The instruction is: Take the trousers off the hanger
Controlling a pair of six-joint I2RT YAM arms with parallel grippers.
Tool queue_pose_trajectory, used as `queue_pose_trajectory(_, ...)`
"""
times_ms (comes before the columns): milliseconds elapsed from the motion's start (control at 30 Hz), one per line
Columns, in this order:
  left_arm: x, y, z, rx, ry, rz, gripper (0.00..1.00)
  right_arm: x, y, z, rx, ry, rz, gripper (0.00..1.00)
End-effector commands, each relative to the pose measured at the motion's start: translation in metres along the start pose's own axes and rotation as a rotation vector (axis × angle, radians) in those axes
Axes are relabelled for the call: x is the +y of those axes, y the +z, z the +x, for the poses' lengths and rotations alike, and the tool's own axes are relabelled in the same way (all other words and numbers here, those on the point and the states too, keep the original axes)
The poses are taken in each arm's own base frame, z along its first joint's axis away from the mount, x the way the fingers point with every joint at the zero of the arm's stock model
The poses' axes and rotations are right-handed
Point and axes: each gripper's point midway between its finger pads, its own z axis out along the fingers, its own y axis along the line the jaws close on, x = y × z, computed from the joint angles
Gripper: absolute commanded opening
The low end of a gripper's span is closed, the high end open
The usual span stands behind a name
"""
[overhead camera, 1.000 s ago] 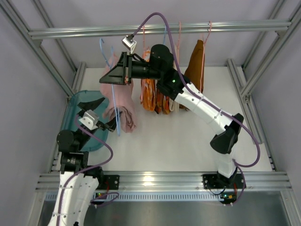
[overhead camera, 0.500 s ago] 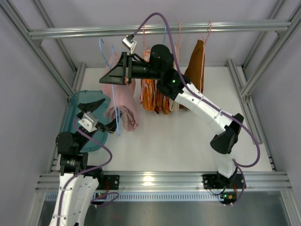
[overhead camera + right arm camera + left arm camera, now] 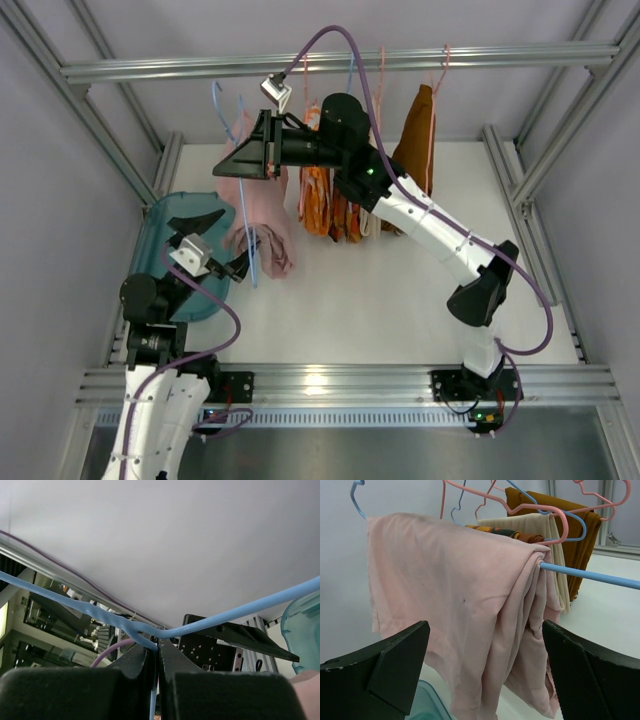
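The pale pink trousers (image 3: 470, 595) hang folded over the bar of a blue hanger (image 3: 592, 575). In the top view the trousers (image 3: 262, 215) droop below my right gripper (image 3: 228, 165), which holds the hanger up at the left of the rail. In the right wrist view my right gripper (image 3: 157, 650) is shut on the blue hanger (image 3: 100, 613) where its wires meet. My left gripper (image 3: 485, 665) is open, its fingers (image 3: 385, 672) spread to either side of the trousers' lower half without touching the cloth. Seen from above, the left gripper (image 3: 225, 245) sits just left of the hem.
A teal tray (image 3: 180, 215) lies under the left arm. Other garments hang on the rail (image 3: 330, 62): orange patterned (image 3: 315, 195), cream (image 3: 555, 535) and dark brown (image 3: 415, 140), on pink and blue hangers (image 3: 555, 512). Aluminium frame posts border the white table (image 3: 400, 300).
The left arm dipped a little and came back beside the pink trousers. The right gripper has stayed shut on the blue hanger in the same place.
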Motion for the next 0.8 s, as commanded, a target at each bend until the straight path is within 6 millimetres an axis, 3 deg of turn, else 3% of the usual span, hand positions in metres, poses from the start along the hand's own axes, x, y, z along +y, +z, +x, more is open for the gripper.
queue_pose_trajectory(0, 0.006, 0.004, -0.027, -0.072, 0.076, -0.002, 0.98, 0.046, -0.010, -0.016, -0.053, -0.138, -0.122, 0.00)
queue_pose_trajectory(467, 0.008, 0.004, -0.031, -0.089, 0.112, -0.013, 0.95, 0.041, -0.011, -0.008, -0.025, -0.132, -0.120, 0.00)
queue_pose_trajectory(767, 0.024, 0.011, -0.030, -0.088, 0.164, -0.063, 0.95, 0.057, -0.009, -0.004, -0.029, -0.107, -0.156, 0.00)
